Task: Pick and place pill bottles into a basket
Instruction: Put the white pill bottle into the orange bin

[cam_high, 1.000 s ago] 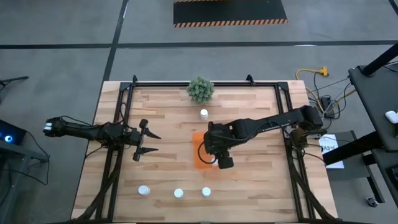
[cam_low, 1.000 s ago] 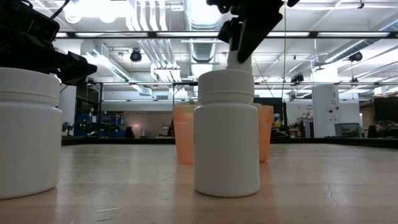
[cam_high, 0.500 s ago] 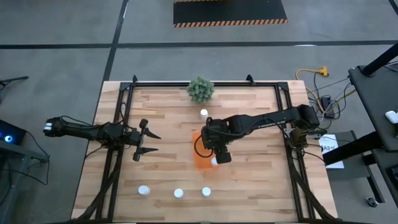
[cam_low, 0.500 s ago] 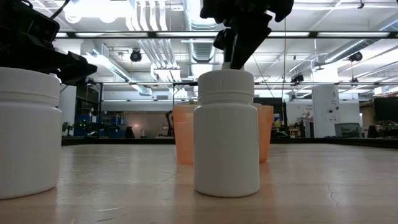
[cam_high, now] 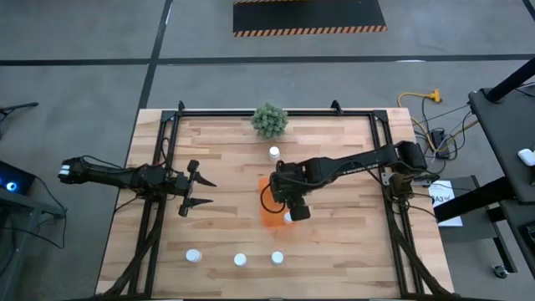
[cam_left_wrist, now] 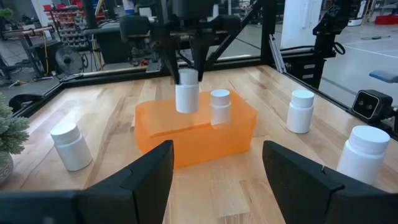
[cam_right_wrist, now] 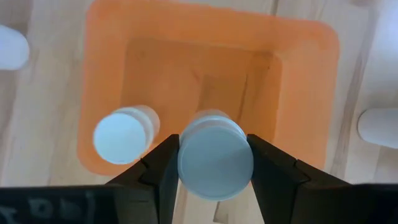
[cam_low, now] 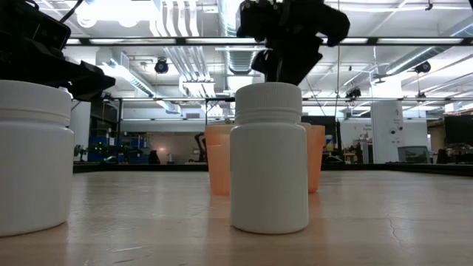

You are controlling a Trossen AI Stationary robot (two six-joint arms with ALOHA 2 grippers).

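So the right claw (cam_right_wrist: 214, 163) is clamping a small white round pill bottle (cam_right_wrist: 215, 155) upright over the translucent orange plastic basket (cam_right_wrist: 308, 93), lining it up beside the bottle already inside (cam_right_wrist: 124, 135). The left claw (cam_left_wrist: 214, 171) is waiting partly open, holding nothing. The overhead view is hiding that grip; it's showing three more bottles (cam_high: 239, 260) along the near desk (cam_high: 334, 251) edge.

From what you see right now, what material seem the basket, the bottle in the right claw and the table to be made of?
Basket: probably glossy translucent orange plastic; the bottle inside shows over its rim.
Held bottle in the right claw: likely opaque white plastic with a matte, smooth cap.
Table: apparently light wood, with plank seams and grain visible.
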